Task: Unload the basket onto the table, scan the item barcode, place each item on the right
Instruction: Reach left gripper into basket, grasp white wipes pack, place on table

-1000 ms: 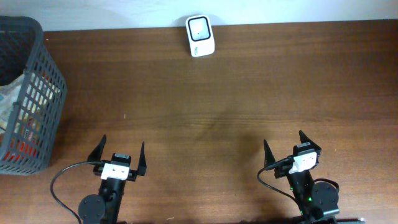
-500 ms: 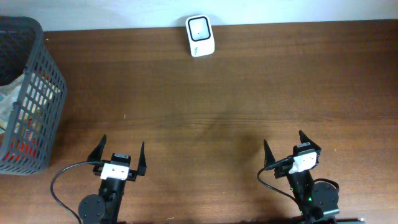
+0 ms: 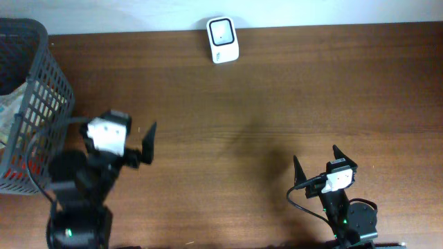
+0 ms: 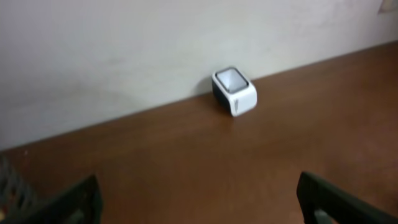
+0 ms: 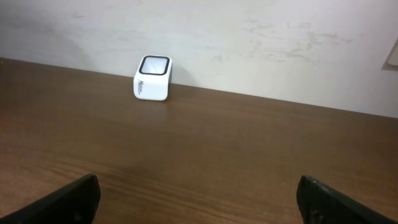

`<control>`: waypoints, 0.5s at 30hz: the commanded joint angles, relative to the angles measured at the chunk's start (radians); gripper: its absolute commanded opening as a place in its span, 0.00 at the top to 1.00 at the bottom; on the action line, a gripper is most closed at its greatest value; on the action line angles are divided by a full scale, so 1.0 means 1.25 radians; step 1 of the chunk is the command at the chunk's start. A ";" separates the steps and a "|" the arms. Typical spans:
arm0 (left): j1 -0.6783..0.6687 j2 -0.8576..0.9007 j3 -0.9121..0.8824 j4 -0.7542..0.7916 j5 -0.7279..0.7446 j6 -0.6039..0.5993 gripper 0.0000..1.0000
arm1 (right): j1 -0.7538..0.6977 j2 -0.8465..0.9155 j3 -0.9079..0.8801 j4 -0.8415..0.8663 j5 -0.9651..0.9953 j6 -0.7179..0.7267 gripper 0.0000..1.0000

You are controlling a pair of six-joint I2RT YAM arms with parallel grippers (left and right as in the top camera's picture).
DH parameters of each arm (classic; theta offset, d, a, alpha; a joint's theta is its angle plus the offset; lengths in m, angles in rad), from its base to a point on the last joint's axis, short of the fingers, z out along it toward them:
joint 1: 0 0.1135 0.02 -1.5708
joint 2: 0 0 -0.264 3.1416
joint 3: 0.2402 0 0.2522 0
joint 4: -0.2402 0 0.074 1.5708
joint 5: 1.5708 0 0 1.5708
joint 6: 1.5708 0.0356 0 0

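Over the brown table [image 3: 277,104], left tool [image 4: 198,176] spread wide, empty, right tool [image 3: 315,153] equally wide, touching nothing

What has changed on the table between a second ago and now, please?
The left gripper has lifted from its rest spot at the near edge and swung forward and to the left, towards the grey basket. Its jaws stand open and empty. Nothing was taken hold of or let go. The right gripper, also open, the white barcode scanner at the far edge and the basket have not moved.
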 commanded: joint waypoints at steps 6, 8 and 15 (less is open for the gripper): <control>-0.003 0.611 0.827 -0.627 0.025 0.029 0.01 | -0.005 -0.005 -0.006 0.001 -0.004 -0.003 0.01; -0.003 0.658 0.901 -0.637 0.000 0.029 0.01 | -0.005 -0.005 -0.006 0.001 -0.004 -0.003 0.01; 0.117 0.683 0.973 -0.554 -0.191 -0.155 0.01 | -0.005 -0.005 -0.006 0.001 -0.004 -0.003 0.01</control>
